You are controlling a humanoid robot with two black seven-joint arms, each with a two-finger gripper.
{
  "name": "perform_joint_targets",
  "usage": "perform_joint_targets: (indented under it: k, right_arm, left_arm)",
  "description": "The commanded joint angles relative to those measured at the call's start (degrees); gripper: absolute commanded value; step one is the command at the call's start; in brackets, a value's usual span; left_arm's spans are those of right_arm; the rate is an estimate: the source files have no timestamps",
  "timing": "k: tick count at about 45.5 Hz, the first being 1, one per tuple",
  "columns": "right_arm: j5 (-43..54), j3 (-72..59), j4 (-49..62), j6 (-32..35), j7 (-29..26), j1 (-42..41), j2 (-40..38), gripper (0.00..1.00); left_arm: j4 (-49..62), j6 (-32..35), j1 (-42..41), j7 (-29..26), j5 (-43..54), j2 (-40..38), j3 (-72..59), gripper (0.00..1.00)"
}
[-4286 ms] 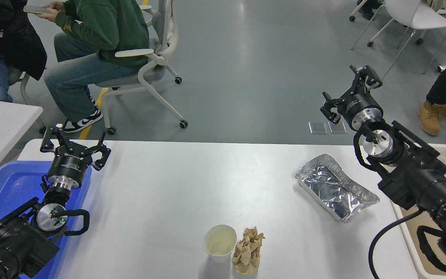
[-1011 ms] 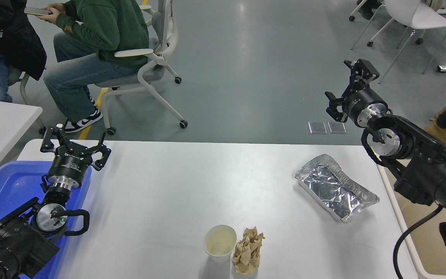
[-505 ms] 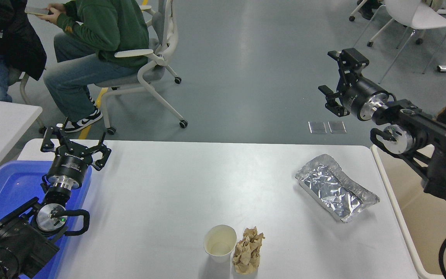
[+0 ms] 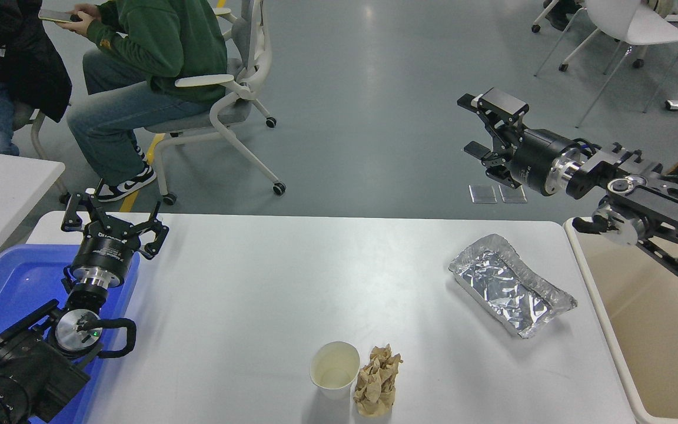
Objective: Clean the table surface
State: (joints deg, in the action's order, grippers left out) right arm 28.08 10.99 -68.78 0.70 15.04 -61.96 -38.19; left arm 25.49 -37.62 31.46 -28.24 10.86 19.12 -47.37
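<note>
Table surface (image 4: pixel 245 282) lies bare centrally; right gripper (image 4: pixel 480 126), fingers spread, hangs beyond its far edge.

On the large white rectangular tabletop (image 4: pixel 245 282), a white paper cup (image 4: pixel 334 366) stood at the near edge, a crumpled brown paper napkin (image 4: pixel 378 381) touching its right; a crinkled silver foil tray (image 4: pixel 511 284) lay far right.

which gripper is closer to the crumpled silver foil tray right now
Right. The right gripper hangs open in the air beyond the table's far edge, past the crumpled silver foil tray. The left gripper sits open at the far left, over the blue bin.
</note>
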Motion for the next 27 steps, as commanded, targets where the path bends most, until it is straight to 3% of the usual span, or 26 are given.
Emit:
perform_joint_targets:
  k: [1, 7, 18, 27]
  right_arm:
    - [8.0, -3.3, -8.8, 0.3, 0.1, -0.1, -4.7, 1.0]
    - [11.8, -3.4, -12.5, 0.4, -0.1, 0.1, -6.8, 1.0]
    - [10.1, -2.8, -19.0, 4.8, 0.3, 0.8, -10.9, 1.0]
    - [-9.6, -2.0, -18.9, 5.4, 0.4, 0.9, -12.5, 1.0]
  left_arm:
    - [0.0, 0.0, 0.0, 0.0, 0.0, -0.1, 0.0, 1.0]
    - [0.0, 0.0, 0.0, 0.0, 0.0, 0.0, 0.0, 1.0]
    - [0.0, 0.0, 0.0, 0.0, 0.0, 0.0, 0.0, 1.0]
    - [0.0, 0.0, 0.0, 0.0, 0.0, 0.0, 0.0, 1.0]
